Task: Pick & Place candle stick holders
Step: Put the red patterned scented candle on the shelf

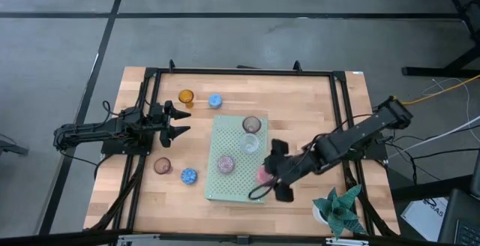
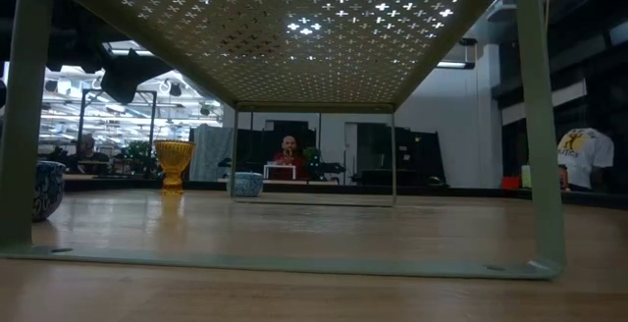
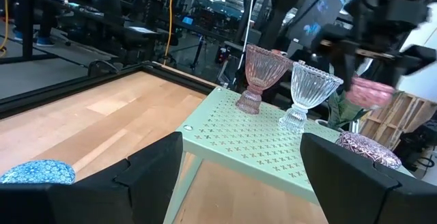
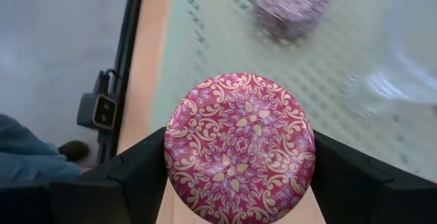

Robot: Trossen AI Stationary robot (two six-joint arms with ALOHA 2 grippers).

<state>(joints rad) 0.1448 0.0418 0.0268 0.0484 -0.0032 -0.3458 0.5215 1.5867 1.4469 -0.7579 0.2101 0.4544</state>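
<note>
My right gripper [image 1: 274, 172] is shut on a pink patterned cup [image 1: 264, 175] over the near right edge of the green board [image 1: 225, 190]. A brownish cup and a clear cup stand on the board on their feet, and a mauve cup stands there upside down. An amber cup [image 1: 186, 96], a blue cup [image 1: 215, 100], a brownish-pink cup [image 1: 163, 165] and another blue cup [image 1: 188, 175] stand on the table left of the board. My left gripper [image 1: 186, 122] is open and empty, left of the board. My right gripper pinches the pink cup's round bowl [image 4: 239, 149] between its two fingers [image 4: 140, 176], one on each side. The fingers come from the table's right, slanting down. In the left wrist view the pink cup [image 3: 372, 91] is lifted clear, above the board's top.
A green paper-like plant in a white pot [image 1: 341, 208] stands at the near right corner, close to my right arm. A black frame [image 1: 341, 118] runs round the table. The low view looks under the board past its legs [image 2: 545, 126]. A person [image 2: 287, 150] sits far behind.
</note>
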